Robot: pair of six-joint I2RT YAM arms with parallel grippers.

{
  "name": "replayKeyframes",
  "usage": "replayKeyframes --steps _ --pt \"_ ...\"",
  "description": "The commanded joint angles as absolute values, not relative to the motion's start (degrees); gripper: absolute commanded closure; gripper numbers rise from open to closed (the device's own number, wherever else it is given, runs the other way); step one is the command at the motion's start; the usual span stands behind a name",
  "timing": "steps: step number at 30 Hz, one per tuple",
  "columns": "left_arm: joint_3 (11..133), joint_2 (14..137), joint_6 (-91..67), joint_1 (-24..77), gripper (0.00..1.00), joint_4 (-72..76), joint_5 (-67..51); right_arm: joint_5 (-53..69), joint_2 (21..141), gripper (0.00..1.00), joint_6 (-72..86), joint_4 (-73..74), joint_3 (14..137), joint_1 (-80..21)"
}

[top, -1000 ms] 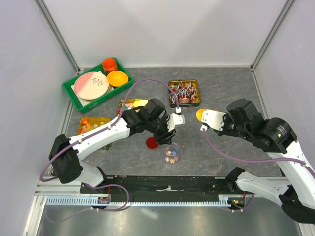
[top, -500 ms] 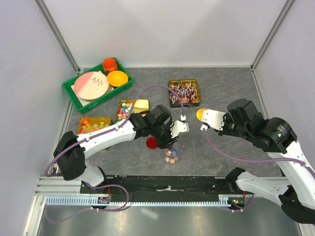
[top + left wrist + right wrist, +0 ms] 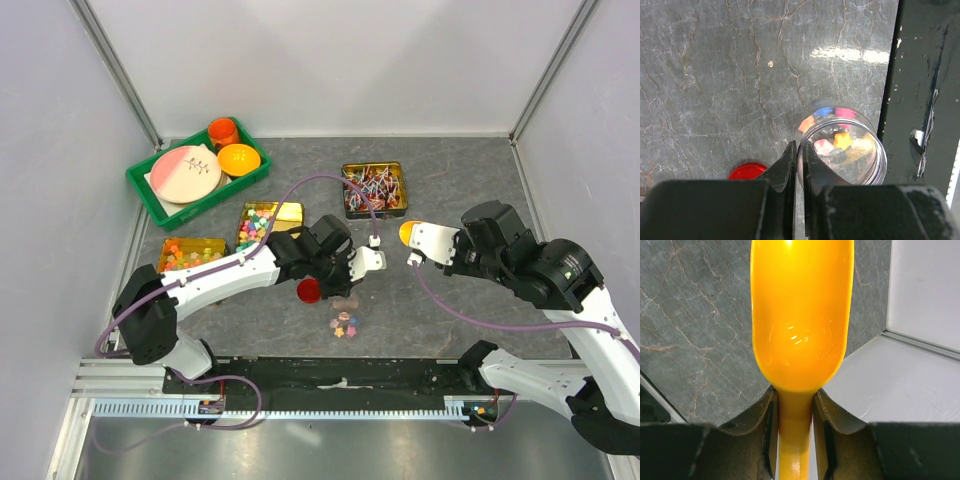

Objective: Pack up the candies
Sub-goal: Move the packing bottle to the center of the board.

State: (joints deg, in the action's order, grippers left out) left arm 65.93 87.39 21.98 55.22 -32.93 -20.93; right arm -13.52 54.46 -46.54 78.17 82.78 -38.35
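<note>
Pinching a clear plastic jar (image 3: 347, 322) of pastel star candies (image 3: 346, 326), the left gripper (image 3: 350, 297) has its fingers pressed together on the near wall.
Top view: a round red lid (image 3: 309, 291) lies just left of the jar; behind stand a gold tin of loose candies (image 3: 284, 211), a gold tin of orange gummies (image 3: 216, 243), a gold tin of lollipops (image 3: 374, 165) and a green plastic tray (image 3: 138, 184) of dishes, on a grey veined table (image 3: 450, 190) between white walls (image 3: 330, 60). Left wrist view: one finger sits inside the jar's (image 3: 876, 161) rim, one outside, beside a black edge strip (image 3: 920, 100). Right wrist view: the right gripper (image 3: 795, 440) is clamped on the handle of a glossy yellow-orange scoop (image 3: 802, 315), well apart from the jar.
</note>
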Motion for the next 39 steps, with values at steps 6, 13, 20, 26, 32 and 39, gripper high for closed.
replayKeyframes --steps 6,13,20,26,32,39 --pt "66.18 87.36 22.85 55.72 0.98 -29.89 -14.35 -13.45 54.05 1.0 -46.49 80.07 84.73 -38.06" --pt "66.27 86.75 22.24 55.64 0.98 -24.96 -3.61 -14.5 53.7 1.0 -46.32 79.1 84.99 -38.06" --pt "69.34 87.98 23.82 52.92 0.98 -22.85 -0.79 -14.85 53.26 1.0 -46.41 78.93 84.81 -38.06" --pt "74.87 92.1 23.99 48.69 0.98 -22.85 -4.57 -15.12 52.21 1.0 -46.32 78.84 84.11 -37.97" --pt "83.22 98.69 23.47 48.08 0.98 -26.36 -7.11 -15.64 51.07 1.0 -46.49 78.75 82.53 -38.06" --pt "89.47 104.76 22.33 48.08 0.99 -28.12 -7.47 -15.73 49.49 1.0 -46.58 78.75 81.12 -37.97"
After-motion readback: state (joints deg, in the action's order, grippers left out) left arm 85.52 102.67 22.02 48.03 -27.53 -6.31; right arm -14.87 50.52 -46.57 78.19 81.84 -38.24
